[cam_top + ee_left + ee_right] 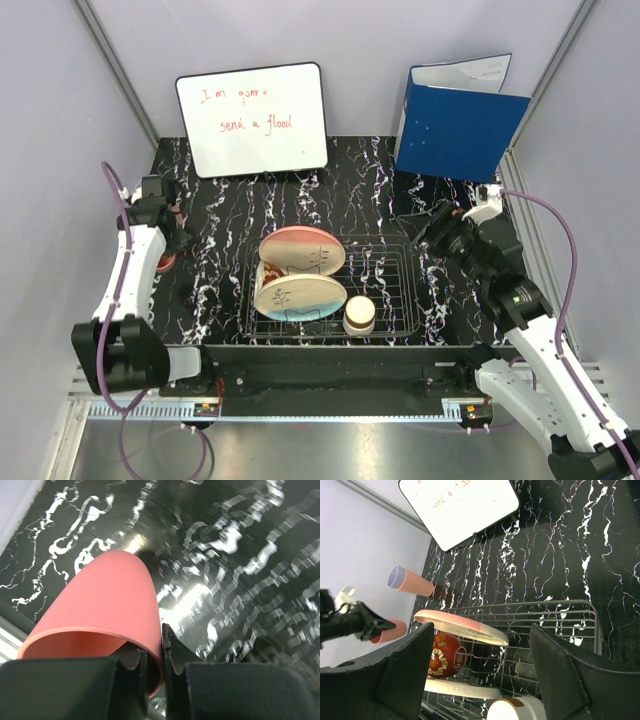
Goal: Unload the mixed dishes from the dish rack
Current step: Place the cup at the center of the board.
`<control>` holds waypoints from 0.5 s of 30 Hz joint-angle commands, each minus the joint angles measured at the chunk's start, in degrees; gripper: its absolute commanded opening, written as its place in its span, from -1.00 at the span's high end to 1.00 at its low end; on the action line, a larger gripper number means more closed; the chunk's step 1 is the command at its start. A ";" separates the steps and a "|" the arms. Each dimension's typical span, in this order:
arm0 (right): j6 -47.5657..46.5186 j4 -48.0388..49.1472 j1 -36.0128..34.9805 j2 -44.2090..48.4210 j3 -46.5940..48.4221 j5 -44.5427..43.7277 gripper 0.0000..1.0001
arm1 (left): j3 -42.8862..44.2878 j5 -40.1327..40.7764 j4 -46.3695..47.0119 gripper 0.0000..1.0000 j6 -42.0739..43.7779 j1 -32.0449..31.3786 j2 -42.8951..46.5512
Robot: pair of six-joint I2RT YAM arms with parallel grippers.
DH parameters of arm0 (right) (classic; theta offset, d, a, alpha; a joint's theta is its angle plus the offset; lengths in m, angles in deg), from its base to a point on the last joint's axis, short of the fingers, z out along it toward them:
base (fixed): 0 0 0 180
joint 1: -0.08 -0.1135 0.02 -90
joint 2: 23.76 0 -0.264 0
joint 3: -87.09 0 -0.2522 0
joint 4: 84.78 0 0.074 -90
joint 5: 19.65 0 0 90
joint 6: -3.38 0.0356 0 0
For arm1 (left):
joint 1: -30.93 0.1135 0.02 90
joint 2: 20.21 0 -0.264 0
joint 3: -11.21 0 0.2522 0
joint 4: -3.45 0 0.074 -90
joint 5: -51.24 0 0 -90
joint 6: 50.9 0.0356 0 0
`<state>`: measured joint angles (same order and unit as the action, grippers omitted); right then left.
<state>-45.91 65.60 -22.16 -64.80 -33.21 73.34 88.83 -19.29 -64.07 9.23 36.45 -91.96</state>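
The dish rack (395, 285) holds a cream-pink and a cream-blue plate on edge and a small cream-and-brown bowl (359, 316). In the right wrist view a red flowered bowl (442, 655) lies between the plates (465, 625) (462, 689). My left gripper (161, 655) is shut on the rim wall of a pink tumbler (107, 605), low over the table left of the rack (168, 250). A tumbler with a lavender rim (410, 582) stands upright on the table beyond it. My right gripper (480, 665) stands open above the rack's right side (428, 228), holding nothing.
A white board (255, 120) with red writing leans on the back wall, and a blue folder (458, 125) stands at the back right. Grey walls close in both sides. The black marbled table (370, 190) runs between rack and board.
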 commanded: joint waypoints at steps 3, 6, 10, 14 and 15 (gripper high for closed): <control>-1.24 0.39 -0.17 1.66 -1.37 -0.61 -0.67 | 7.24 -5.48 5.94 1.00 -2.21 8.18 -10.51; -1.86 -0.14 -0.17 2.27 -1.81 -1.05 -0.68 | 10.41 -8.04 5.86 1.00 -2.30 10.03 -14.11; -3.00 -0.49 -0.17 2.54 -2.25 -1.84 -0.68 | 12.00 -9.26 5.42 1.00 -2.47 12.84 -18.07; -3.79 -0.58 -0.17 1.84 -2.34 -2.02 -0.68 | 10.42 -10.85 6.64 1.00 -2.74 14.96 -20.18; -3.97 -0.49 -0.17 1.66 -2.43 -2.10 -0.68 | 10.06 -10.85 6.82 1.00 -2.74 15.31 -20.36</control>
<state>-47.87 64.75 -22.16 -63.01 -35.68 72.72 98.75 -27.88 -59.39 7.13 50.06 -111.54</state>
